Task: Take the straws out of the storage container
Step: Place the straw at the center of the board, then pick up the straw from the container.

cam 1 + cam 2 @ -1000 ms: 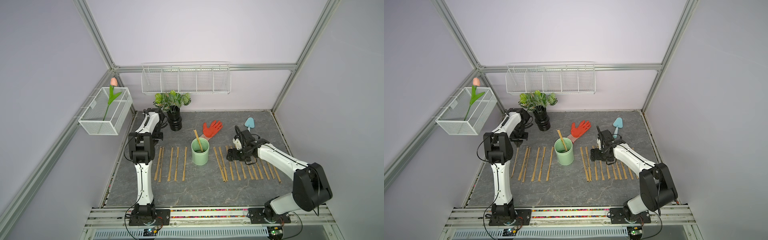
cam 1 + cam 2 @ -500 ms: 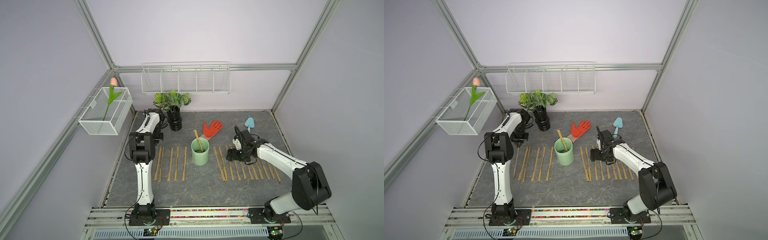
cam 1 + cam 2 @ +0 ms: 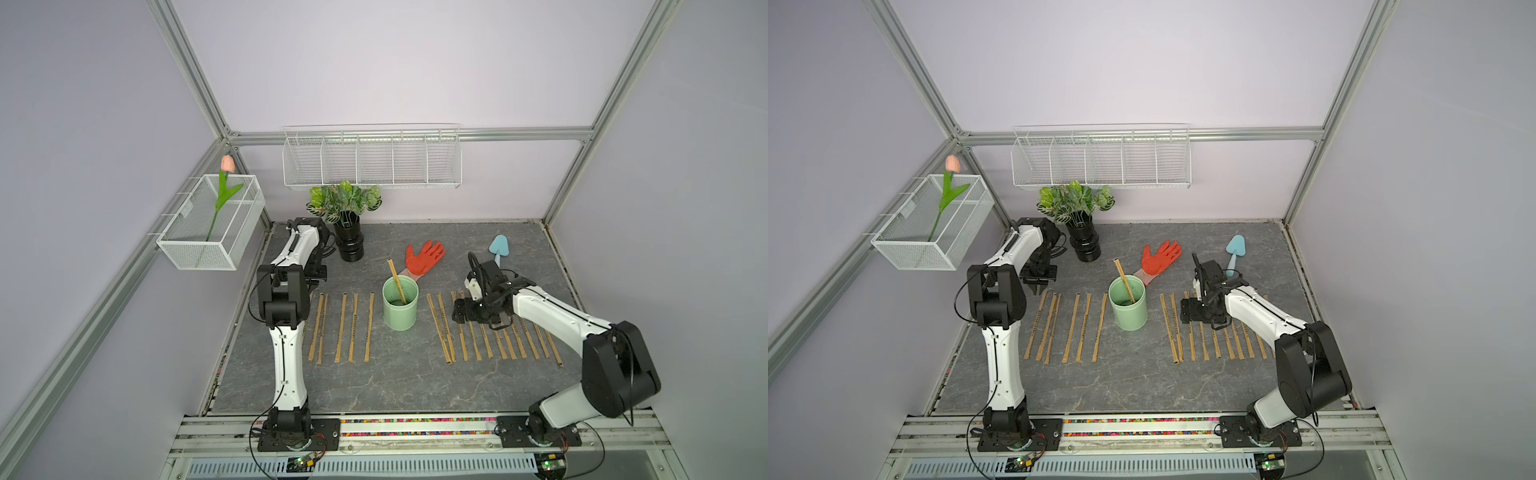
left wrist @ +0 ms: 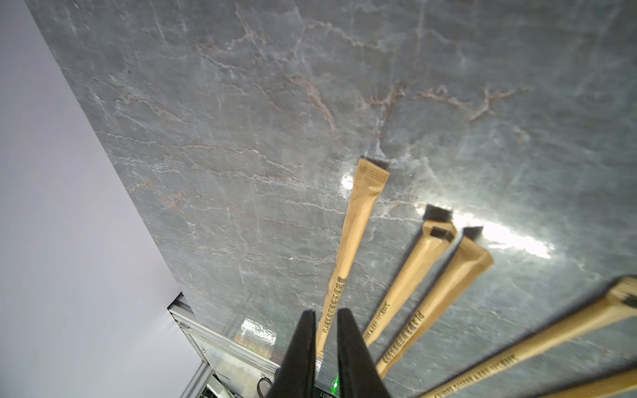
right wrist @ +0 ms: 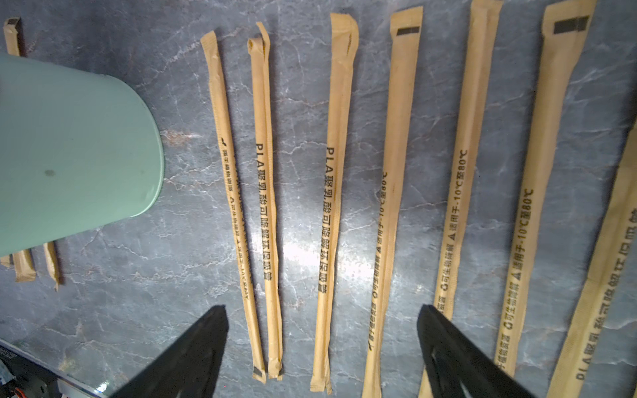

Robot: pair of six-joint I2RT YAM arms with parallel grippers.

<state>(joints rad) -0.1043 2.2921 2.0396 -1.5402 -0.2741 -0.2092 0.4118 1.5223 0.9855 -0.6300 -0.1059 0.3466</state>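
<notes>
Little has shifted in the last second. The grey table (image 3: 395,386) carries the same two rows of straws (image 3: 1083,328), a short one on the robot's left of the cup (image 3: 400,320) and a longer one (image 3: 436,320) on its right, and both arms sit about where they were. The one real change is that the left gripper (image 4: 326,312) has eased its jaws slightly apart above the far end of the outermost left straw. The gap is narrow, and that straw shows through it lying flat on the table, so it looks released rather than held. The right gripper (image 5: 323,306) stays spread wide and empty, low over the inner straws of its row. By my reading the job is nearly done: the cup stands upright mid-table between the rows, and only the last straw (image 3: 395,274) still leans inside it, its top well above the rim. The table is a glossy stone-look slab with pale and rusty veins and patches of glare. The cup is a smooth, plain mint cylinder. The straws are flat tan paper sleeves, creased, with crimped ends, dark lettering and small black bars. The fingers are black tapering wedges.
</notes>
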